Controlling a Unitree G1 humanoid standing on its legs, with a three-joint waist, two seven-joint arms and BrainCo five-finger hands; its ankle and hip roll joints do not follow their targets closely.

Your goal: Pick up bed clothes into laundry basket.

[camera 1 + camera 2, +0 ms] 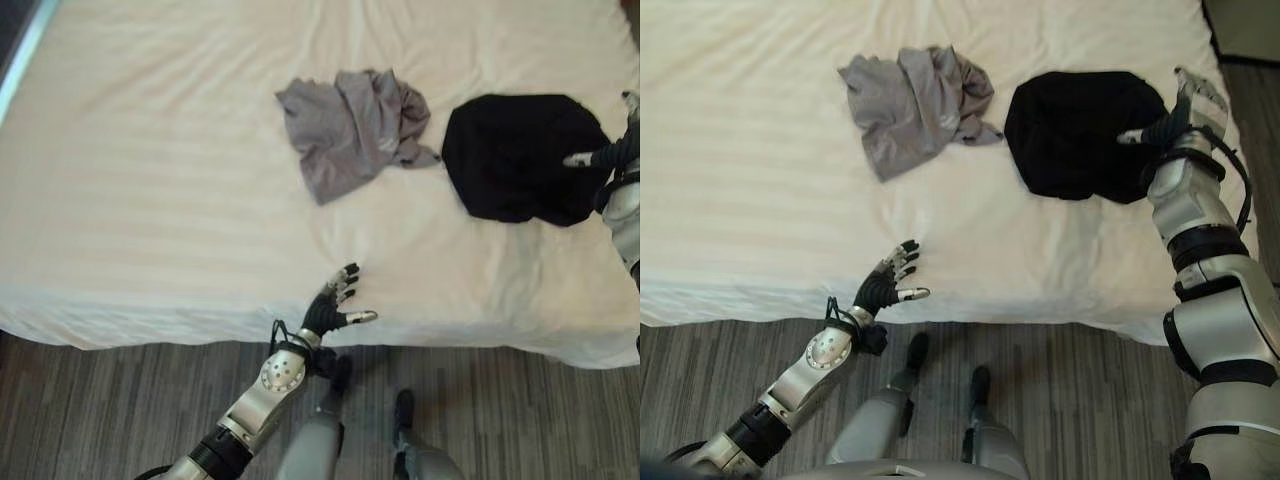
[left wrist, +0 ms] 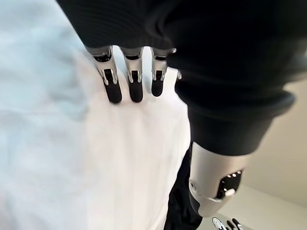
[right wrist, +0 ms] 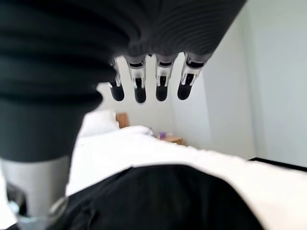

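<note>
Bed w/ white sheet spans the head views; wood-look floor along its near edge.

Two garments on the bed, apart from each other. Grey garment, crumpled, sits at approx 12 o'clock from the left hand. Black garment lies just beside it at 3 o'clock, nr the bed's right edge.

Left hand hovers over the near edge of the bed, fingers straight and spread, holding nothing; well apart from the grey garment. Left wrist view: bare white sheet under the fingers, black garment's edge at the far side.

Right hand is at the black garment's 3 o'clock edge, thumb over the cloth. Right wrist view: fingers hang straight and relaxed above the black cloth, not closed on it.
</note>
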